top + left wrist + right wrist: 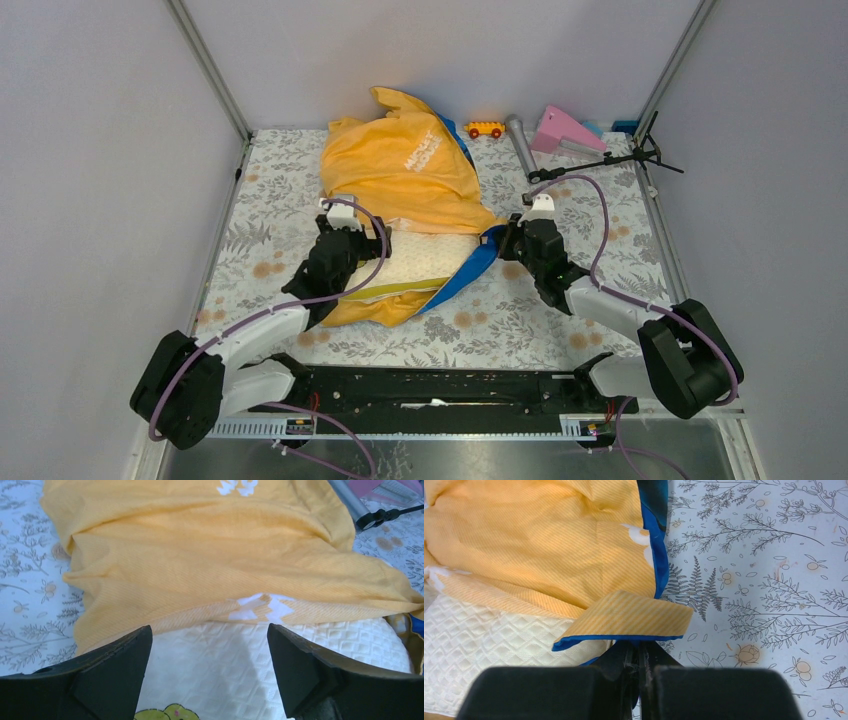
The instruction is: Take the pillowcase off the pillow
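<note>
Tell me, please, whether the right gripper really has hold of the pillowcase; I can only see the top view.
Observer: Yes. The right wrist view shows the right gripper shut on a folded, blue-edged corner of the pillowcase.
Operator: Thank you. Is the left one gripping anything?
Observer: No. In the left wrist view the left gripper is open, with bare pillow in the gap and the pillowcase edge just beyond.
</note>
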`<act>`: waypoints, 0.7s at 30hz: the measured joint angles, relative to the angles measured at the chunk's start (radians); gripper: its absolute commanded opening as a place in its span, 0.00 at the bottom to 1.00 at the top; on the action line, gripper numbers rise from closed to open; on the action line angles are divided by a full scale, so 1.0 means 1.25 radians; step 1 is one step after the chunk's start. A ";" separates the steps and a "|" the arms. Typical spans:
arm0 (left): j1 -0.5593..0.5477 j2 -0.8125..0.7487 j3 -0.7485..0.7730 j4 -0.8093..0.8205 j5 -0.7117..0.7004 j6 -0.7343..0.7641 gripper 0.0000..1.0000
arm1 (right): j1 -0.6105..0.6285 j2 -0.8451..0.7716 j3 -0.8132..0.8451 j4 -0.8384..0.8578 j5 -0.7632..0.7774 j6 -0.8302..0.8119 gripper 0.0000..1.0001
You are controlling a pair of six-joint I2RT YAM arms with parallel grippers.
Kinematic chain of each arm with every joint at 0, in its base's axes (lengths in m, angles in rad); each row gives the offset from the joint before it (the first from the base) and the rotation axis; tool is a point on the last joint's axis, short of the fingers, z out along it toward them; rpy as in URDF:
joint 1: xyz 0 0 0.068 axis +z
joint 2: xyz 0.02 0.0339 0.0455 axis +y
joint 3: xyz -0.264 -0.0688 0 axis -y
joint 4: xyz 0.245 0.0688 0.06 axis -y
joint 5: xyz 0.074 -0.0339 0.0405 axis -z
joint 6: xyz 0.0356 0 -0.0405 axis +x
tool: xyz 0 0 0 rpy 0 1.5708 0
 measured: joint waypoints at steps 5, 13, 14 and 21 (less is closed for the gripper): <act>0.000 0.032 0.001 0.022 0.005 0.050 0.97 | 0.000 0.000 -0.001 -0.002 0.011 0.009 0.00; 0.000 0.161 0.065 -0.016 0.009 0.088 0.99 | 0.000 0.003 -0.001 -0.002 0.011 0.014 0.00; 0.001 0.167 0.070 -0.017 0.007 0.088 0.99 | 0.000 0.003 -0.001 -0.002 0.011 0.014 0.00; 0.028 0.244 0.155 -0.072 0.004 0.070 0.03 | 0.000 0.018 -0.001 -0.004 0.011 0.017 0.00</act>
